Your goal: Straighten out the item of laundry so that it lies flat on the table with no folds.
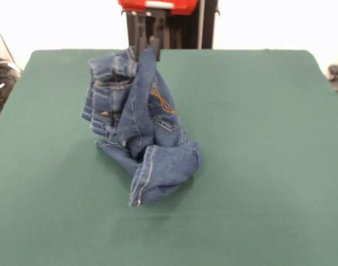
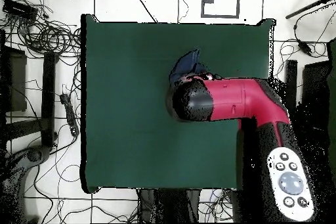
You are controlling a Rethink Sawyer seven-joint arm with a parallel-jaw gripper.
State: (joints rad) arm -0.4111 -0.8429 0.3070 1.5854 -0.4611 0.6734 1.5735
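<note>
Nearest, a rolled leg is resting on the table (image 1: 257, 166), left of centre. Above it the jeans (image 1: 141, 127) are hanging bunched because my hand (image 1: 145, 45) is pinching one peak, clamped shut, so folds can drop. Behind, green felt is spreading toward white walls.

faded denim jeans (image 1: 141, 133) with orange stitching; matt felt-like green table (image 1: 257, 138)

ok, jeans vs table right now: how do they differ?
The jeans are blue denim with orange stitching; the table is plain dark green. The jeans are bunched and folded, their top pulled up at the pincer; the table lies flat. The jeans cover only a small patch of the table, which is far bigger. Both are fabric-surfaced.
</note>
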